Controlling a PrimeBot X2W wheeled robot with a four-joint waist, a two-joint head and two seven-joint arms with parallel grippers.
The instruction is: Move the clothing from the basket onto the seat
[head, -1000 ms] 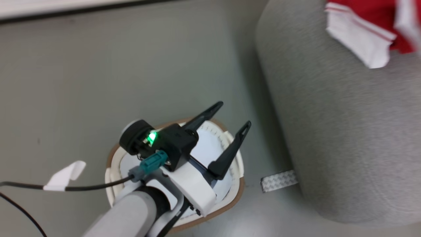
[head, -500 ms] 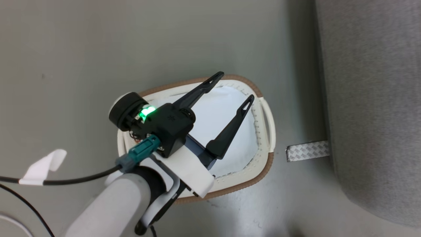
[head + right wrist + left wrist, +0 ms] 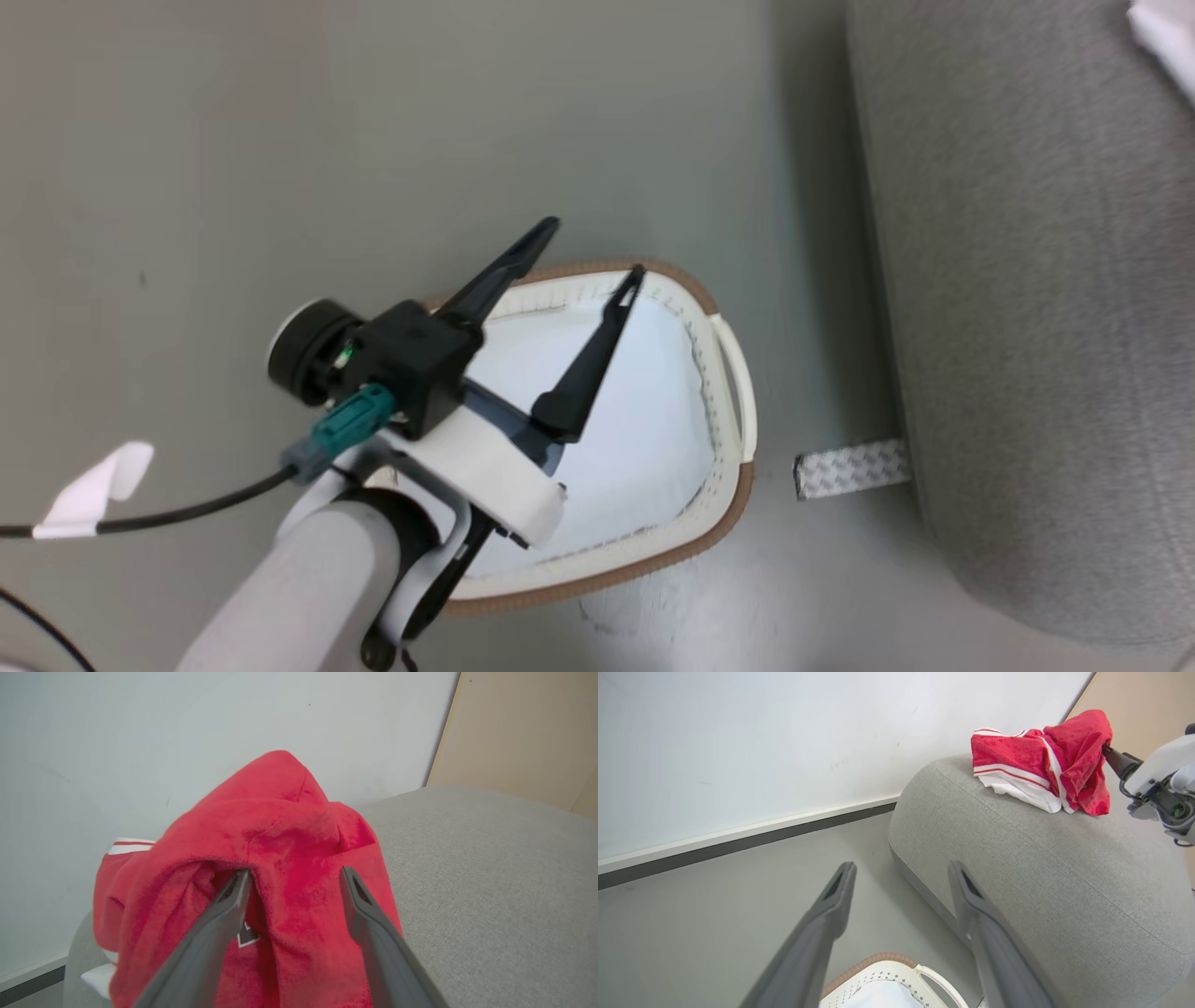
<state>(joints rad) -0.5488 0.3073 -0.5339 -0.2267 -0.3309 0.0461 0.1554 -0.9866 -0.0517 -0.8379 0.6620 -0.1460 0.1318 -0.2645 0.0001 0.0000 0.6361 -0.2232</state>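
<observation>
My right gripper [image 3: 295, 873] has its fingers spread apart, with the clothing [image 3: 280, 826] heaped loose over and between them, not pinched. The red bundle rests on the seat [image 3: 490, 858] near its rounded end, so I judge this piece delivered. My left gripper [image 3: 594, 248] hangs with fingers wide apart above the basket [image 3: 560, 579], touching nothing, placed well for another pick. Inside the basket lies white cloth [image 3: 644, 420], not red cloth, so I judge more is left to carry.
</observation>
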